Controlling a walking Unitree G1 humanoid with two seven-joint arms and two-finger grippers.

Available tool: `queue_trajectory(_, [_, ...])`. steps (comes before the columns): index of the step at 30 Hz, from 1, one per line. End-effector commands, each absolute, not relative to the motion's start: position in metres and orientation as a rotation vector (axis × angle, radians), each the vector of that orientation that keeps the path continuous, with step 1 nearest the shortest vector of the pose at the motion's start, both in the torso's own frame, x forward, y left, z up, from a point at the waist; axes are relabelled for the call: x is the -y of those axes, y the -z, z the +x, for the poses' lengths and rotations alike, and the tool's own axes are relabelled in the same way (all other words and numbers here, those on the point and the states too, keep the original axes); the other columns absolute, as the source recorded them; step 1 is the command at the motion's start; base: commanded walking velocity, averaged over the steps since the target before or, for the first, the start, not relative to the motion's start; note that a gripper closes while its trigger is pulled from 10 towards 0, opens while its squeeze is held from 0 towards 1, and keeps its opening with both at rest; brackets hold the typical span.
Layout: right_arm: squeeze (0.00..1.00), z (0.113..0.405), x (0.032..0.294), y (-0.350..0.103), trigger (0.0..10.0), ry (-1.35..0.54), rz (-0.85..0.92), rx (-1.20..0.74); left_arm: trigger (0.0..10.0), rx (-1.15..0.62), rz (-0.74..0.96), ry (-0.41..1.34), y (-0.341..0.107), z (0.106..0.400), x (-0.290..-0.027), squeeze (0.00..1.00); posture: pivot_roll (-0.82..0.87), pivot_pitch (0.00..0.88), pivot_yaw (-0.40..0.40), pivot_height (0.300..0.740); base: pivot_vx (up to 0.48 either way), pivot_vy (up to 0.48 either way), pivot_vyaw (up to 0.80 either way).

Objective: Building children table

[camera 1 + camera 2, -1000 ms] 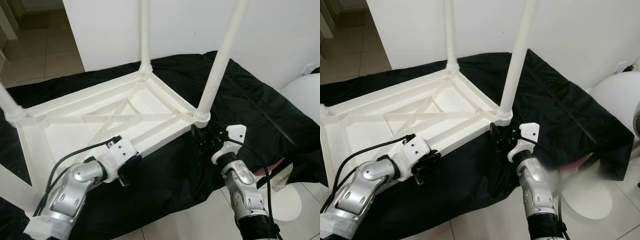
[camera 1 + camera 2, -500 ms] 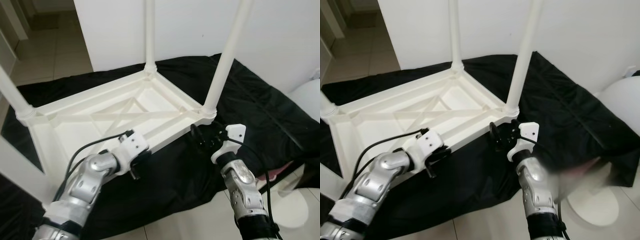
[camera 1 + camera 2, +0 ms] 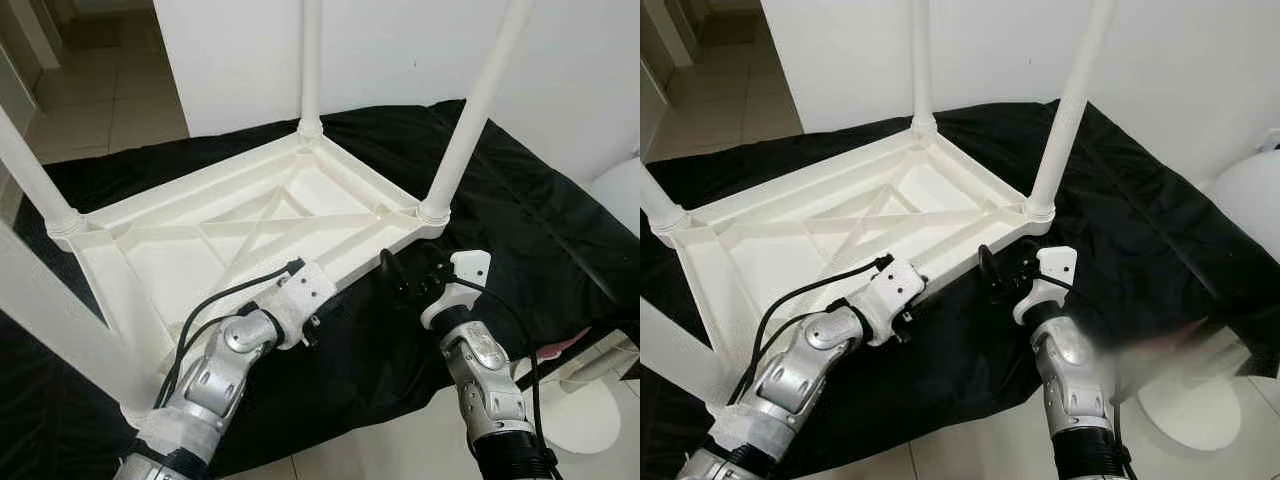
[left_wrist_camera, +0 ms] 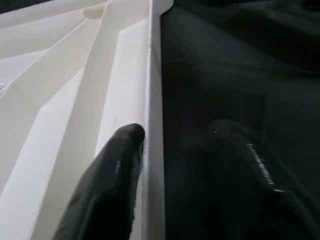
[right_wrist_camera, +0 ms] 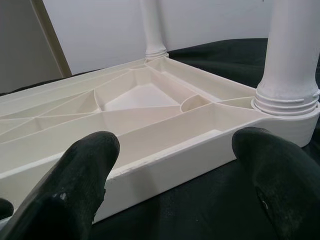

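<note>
- Nearest to us, the left gripper (image 3: pixel 308 325) sits on the near long rim of the upturned white plastic table (image 3: pixel 170 265). In the left wrist view one finger (image 4: pixel 107 185) lies inside the rim and the other outside on the cloth, so the gripper straddles that wall with its fingers close about it.
- To the right, the right gripper (image 3: pixel 405 283) hangs just near of the table's near right corner. In the right wrist view its two fingertips (image 5: pixel 82 177) are spread wide, with nothing between them, facing the rim wall without touching it.
- The table lies upside down on a black cloth (image 3: pixel 520 220) spread over another table, underside up and ribs showing, with a diagonal cross brace (image 3: pixel 255 225) in the middle.
- We see its long axis run from near left to far right, and its four round white legs all point straight up.
- The near right leg (image 3: pixel 470 120) stands in its corner socket just beyond the right gripper, its ringed collar seated on the frame.
- The far leg (image 3: pixel 311 60) rises at the far corner close to the white wall (image 3: pixel 400 50).
- A left leg (image 3: pixel 30 170) stands at the left corner, and the nearest leg (image 3: pixel 50 320) rises at the near left, large and blurred.
- At the right edge, a white rounded object (image 3: pixel 620 190) sits beside the cloth; we cannot tell what it is.
</note>
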State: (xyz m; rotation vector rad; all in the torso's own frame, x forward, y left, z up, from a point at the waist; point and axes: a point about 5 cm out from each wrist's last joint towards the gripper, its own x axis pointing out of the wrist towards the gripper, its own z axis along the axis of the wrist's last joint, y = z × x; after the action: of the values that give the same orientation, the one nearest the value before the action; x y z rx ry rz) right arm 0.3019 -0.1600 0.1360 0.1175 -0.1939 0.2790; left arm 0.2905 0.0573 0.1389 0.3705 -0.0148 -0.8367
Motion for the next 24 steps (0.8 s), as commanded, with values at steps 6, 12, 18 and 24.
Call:
queue_trajectory(6, [0.0,0.304,0.15,-0.134,10.0,-0.308,0.117,0.181,10.0,0.171,0.263,0.706,-0.161,0.277,-0.068,0.0,0.0,0.064,-0.011,0.74,0.0,0.0,0.0])
queue_trajectory(12, [0.0,0.309,0.138,-0.133,10.0,-0.349,0.124,0.175,10.0,0.215,0.194,0.67,-0.169,0.254,-0.091,0.0,0.05,0.063,-0.037,0.74,0.0,0.0,0.0])
queue_trajectory(18, [0.0,0.314,0.131,-0.133,10.0,-0.38,0.128,0.167,10.0,0.213,0.188,0.661,-0.166,0.233,-0.105,0.0,0.07,0.06,-0.048,0.74,0.0,0.0,0.0])
queue_trajectory(24, [0.0,0.322,0.125,-0.134,10.0,-0.407,0.131,0.163,10.0,0.146,0.207,0.753,-0.159,0.195,-0.116,0.0,0.13,0.057,-0.076,0.74,0.0,0.0,0.0])
